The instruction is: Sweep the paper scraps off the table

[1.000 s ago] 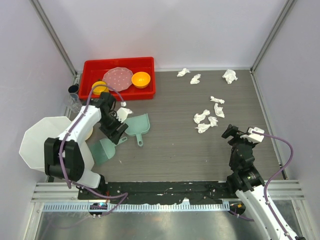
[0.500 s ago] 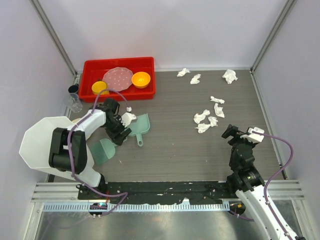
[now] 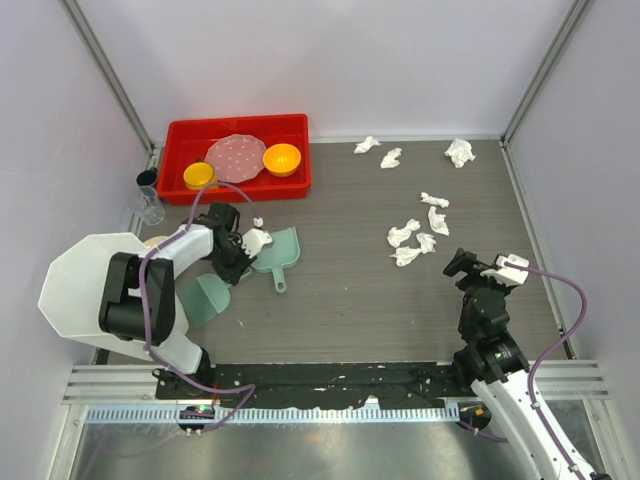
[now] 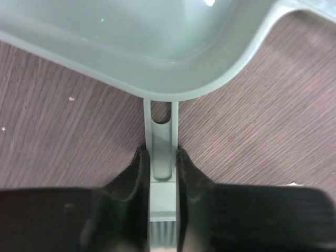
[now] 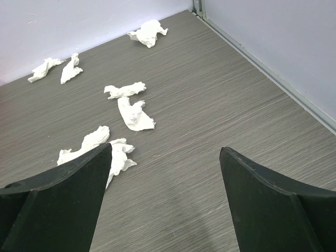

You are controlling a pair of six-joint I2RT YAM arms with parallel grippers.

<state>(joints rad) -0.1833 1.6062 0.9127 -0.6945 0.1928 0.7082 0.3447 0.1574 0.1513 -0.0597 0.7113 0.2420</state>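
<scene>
Several crumpled white paper scraps (image 3: 405,235) lie on the right half of the dark wood-grain table (image 3: 350,300), with more near the back wall (image 3: 391,157). My left gripper (image 3: 236,261) is shut on the thin handle (image 4: 161,128) of a teal brush (image 3: 205,298), right beside a teal dustpan (image 3: 281,248). In the left wrist view the dustpan's rim (image 4: 131,42) fills the top, and the gripper (image 4: 160,153) clamps the handle from both sides. My right gripper (image 3: 467,265) stands open just short of the scraps (image 5: 135,114), nothing between its fingers (image 5: 79,178).
A red tray (image 3: 300,187) at the back left holds a pink plate (image 3: 236,157), an orange bowl (image 3: 282,158) and a yellow cup (image 3: 199,175). A big white bin (image 3: 70,285) sits at the left edge. Metal rails and walls border the table.
The left gripper has come down at the brush handle beside the dustpan and closed on it. The right arm and the scraps have not moved.
</scene>
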